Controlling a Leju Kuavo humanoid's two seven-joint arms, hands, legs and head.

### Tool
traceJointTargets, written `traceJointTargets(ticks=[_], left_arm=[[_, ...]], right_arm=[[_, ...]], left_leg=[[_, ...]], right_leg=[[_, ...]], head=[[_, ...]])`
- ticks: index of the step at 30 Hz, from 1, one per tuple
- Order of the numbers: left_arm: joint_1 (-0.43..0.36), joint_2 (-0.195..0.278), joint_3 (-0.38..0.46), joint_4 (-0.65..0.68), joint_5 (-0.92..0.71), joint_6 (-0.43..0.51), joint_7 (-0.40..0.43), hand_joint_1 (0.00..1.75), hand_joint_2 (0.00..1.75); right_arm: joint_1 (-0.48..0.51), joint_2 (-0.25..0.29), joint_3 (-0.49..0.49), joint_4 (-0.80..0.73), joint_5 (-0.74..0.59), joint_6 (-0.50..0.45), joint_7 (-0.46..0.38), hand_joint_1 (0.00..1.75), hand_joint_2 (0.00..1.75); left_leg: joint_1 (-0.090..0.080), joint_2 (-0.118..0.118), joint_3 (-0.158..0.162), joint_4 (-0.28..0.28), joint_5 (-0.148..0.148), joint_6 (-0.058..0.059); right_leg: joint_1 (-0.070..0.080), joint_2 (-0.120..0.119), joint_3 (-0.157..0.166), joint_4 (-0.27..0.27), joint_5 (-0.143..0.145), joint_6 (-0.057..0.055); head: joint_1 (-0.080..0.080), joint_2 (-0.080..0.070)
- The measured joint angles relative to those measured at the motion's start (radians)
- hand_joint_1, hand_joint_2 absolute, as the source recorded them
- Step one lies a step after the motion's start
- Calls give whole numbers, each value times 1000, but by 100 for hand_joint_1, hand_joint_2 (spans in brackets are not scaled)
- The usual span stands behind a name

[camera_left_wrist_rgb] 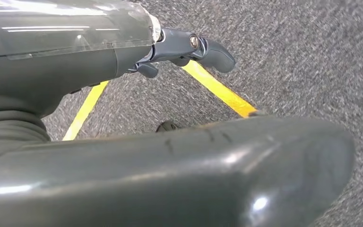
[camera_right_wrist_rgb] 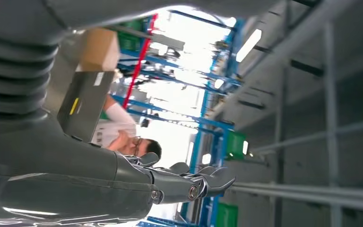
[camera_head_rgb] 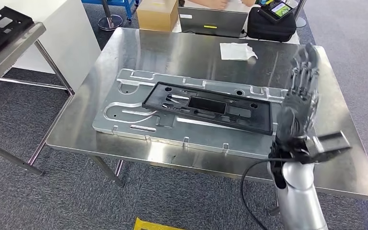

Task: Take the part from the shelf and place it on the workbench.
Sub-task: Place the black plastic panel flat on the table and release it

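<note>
part (camera_head_rgb: pixel 210 107): black flat frame, lies on the silver fixture plate (camera_head_rgb: pixel 139 108) on the table (camera_head_rgb: pixel 172 52); long axis runs left-right, skewed a bit against the plate edges; nothing touching it
fixture plate: flat on the table, toward the near edge, cut-outs and tabs along its rim
right robot hand (camera_head_rgb: pixel 301 91): raised above the right part of the table, just past the right end of the part, fingers extended and apart, holding nothing; blurred in head view
right robot hand, wrist view: fingers (camera_right_wrist_rgb: pixel 203 182) stretched out roughly straight, nothing between them, pointing up toward ceiling and blue racking
left robot hand (camera_left_wrist_rgb: pixel 170 156): hanging low over grey carpet with yellow floor tape (camera_left_wrist_rgb: pixel 217 87); thumb fills the foreground, one dark finger (camera_left_wrist_rgb: pixel 194 49) extended, nothing held; fingers look spread
table extras: white paper scrap (camera_head_rgb: pixel 237 51) at far side, well apart from the part
behind table: grey laptop (camera_head_rgb: pixel 212 20), cardboard box (camera_head_rgb: pixel 157 13), black bag (camera_head_rgb: pixel 270 26); person seated there, arm on the far surface
left of scene: second metal shelf (camera_head_rgb: pixel 9 45) carrying another black frame (camera_head_rgb: pixel 0 26)
</note>
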Motion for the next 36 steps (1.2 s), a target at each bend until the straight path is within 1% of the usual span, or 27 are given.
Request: traceJointTargets(ticks=[3, 5, 10, 12, 13, 14, 15, 16, 17, 18, 19, 20, 21, 22, 23, 24, 25, 27, 28, 29, 30, 31, 32, 33, 34, 35, 36], left_arm=[[-1, -1, 13, 0, 10, 5, -2, 0, 0], [-2, -1, 19, 0, 14, 8, -7, 0, 0], [-2, -2, 38, 0, 27, 28, -11, 0, 0], [-4, -5, 44, 0, 30, 37, -9, 0, 0], [-5, -7, 47, 0, 32, 43, -8, 0, 0], [-6, -10, 51, 0, 33, 49, -6, 0, 0], [-6, -12, 54, 0, 34, 54, -5, 0, 0], [-6, -14, 57, 0, 35, 57, -5, 0, 0], [-7, -16, 58, 0, 35, 59, -4, 0, 0], [-7, -18, 58, 0, 36, 59, -4, 0, 0], [-7, -19, 59, 0, 36, 59, -4, 0, 0], [-7, -21, 59, 0, 37, 59, -4, 0, 0], [-7, -22, 59, 0, 37, 60, -4, 0, 0], [-7, -23, 60, 0, 37, 60, -4, 0, 0], [-8, -23, 61, -1, 37, 60, -4, 0, 0], [-8, -23, 62, -1, 37, 61, -4, 0, 0], [-8, -23, 64, -1, 38, 63, -4, 0, 0], [-8, -26, 66, -1, 43, 71, -4, 0, 0], [-9, -27, 68, -1, 47, 76, -4, 0, 0], [-9, -29, 71, -1, 50, 82, -4, 0, 0], [-9, -32, 75, -1, 53, 88, -4, 0, 0], [-9, -34, 78, -1, 57, 92, -4, 0, 0], [-8, -36, 82, -1, 61, 96, -4, 0, 0], [-8, -39, 86, -1, 65, 98, -5, 0, 0], [-7, -42, 89, -1, 71, 100, -6, 0, 0], [-7, -45, 93, -1, 76, 101, -7, 0, 0], [-7, -48, 97, -1, 80, 104, -9, 0, 0]], right_arm=[[105, 10, 0, -91, -33, 4, -33, 0, 175], [156, 15, -3, -131, -58, 34, -50, 0, 175], [276, 37, -57, -192, -72, 207, -75, 0, 175], [303, 58, -98, -201, -61, 241, -75, 0, 175], [313, 71, -120, -206, -52, 241, -76, 0, 175], [323, 85, -137, -209, -45, 234, -76, 0, 175], [333, 98, -152, -211, -38, 227, -76, 0, 175], [342, 110, -165, -212, -34, 221, -76, 0, 175], [351, 119, -173, -212, -31, 218, -76, 0, 175], [358, 126, -180, -212, -28, 216, -76, 0, 175], [363, 132, -185, -212, -26, 214, -76, 0, 175], [366, 138, -189, -212, -24, 213, -76, 0, 175], [368, 142, -193, -212, -22, 212, -76, 0, 175], [370, 146, -196, -212, -22, 212, -76, 0, 175], [372, 150, -199, -213, -21, 212, -76, 0, 175], [374, 154, -201, -213, -20, 212, -75, 0, 175], [375, 157, -202, -214, -16, 212, -74, 0, 131], [378, 163, -203, -214, 0, 209, -66, 0, 44], [379, 167, -203, -213, 10, 205, -60, 0, 0], [381, 172, -203, -210, 19, 201, -55, 0, 0], [382, 175, -203, -206, 26, 195, -52, 0, 0], [383, 177, -202, -200, 32, 189, -51, 0, 0], [385, 179, -202, -192, 37, 182, -50, 0, 0], [387, 179, -202, -184, 42, 176, -49, 0, 0], [388, 179, -202, -175, 48, 169, -48, 0, 0], [389, 179, -201, -167, 55, 161, -47, 0, 0], [390, 179, -199, -160, 61, 154, -47, 0, 0]], left_leg=[[-4, 1, 0, 0, -3, 1], [-4, 1, 1, 1, -5, 4], [-9, 1, 1, 4, -13, 14], [-4, 1, 11, -10, -13, 18], [0, 3, 20, -20, -12, 20], [5, 4, 29, -30, -11, 22], [7, 5, 36, -35, -11, 24], [9, 6, 41, -37, -13, 24], [10, 6, 43, -37, -15, 23], [12, 7, 46, -37, -18, 21], [14, 7, 49, -36, -20, 18], [17, 6, 52, -34, -23, 13], [20, 6, 55, -29, -27, 7], [22, 6, 58, -24, -31, 0], [22, 5, 58, -20, -35, -8], [21, 4, 59, -17, -36, -15], [21, 3, 60, -18, -36, -22], [24, 4, 61, -19, -36, -35], [26, 6, 56, -6, -46, -40], [27, 8, 43, 25, -67, -43], [28, 10, 20, 78, -98, -44], [27, 11, -11, 146, -133, -44], [26, 11, -42, 215, -161, -43], [25, 11, -64, 262, -176, -42], [23, 11, -68, 273, -171, -38], [21, 11, -53, 243, -149, -31], [17, 11, -21, 180, -116, -22]], right_leg=[[-1, 2, 0, 0, -1, 0], [-2, 3, 1, 0, -3, 2], [-8, 2, 5, -4, -9, 11], [-5, 2, 12, -6, -13, 16], [-5, 2, 10, 8, -23, 20], [-6, 2, -4, 43, -44, 26], [-11, 2, -31, 98, -71, 31], [-16, 2, -69, 166, -100, 36], [-22, 2, -107, 226, -120, 42], [-28, 2, -132, 259, -120, 48], [-34, 1, -141, 257, -100, 53], [-40, 1, -128, 213, -60, 59], [-45, 0, -101, 143, -15, 64], [-46, 1, -76, 80, 19, 66], [-45, 3, -59, 35, 40, 64], [-42, 5, -52, 14, 47, 58], [-37, 7, -54, 15, 46, 49], [-36, 8, -54, 12, 51, 30], [-36, 7, -53, 10, 53, 21], [-36, 5, -52, 8, 55, 12], [-35, 3, -51, 7, 56, 6], [-32, 2, -52, 7, 55, 2], [-29, 1, -52, 8, 55, -1], [-25, -1, -51, 9, 55, -3], [-21, -1, -51, 10, 55, -5], [-17, -1, -50, 11, 55, -6], [-14, 0, -48, 11, 53, -7]], head=[[0, 0], [0, 0], [0, 0], [0, 0], [0, 0], [0, 0], [0, 0], [1, 0], [1, 0], [1, 0], [1, 0], [1, 0], [1, 0], [1, 0], [0, 0], [0, 0], [0, 0], [0, 0], [0, 0], [0, 0], [0, 0], [0, 0], [0, 0], [0, 0], [0, 0], [0, 0], [0, 0]])
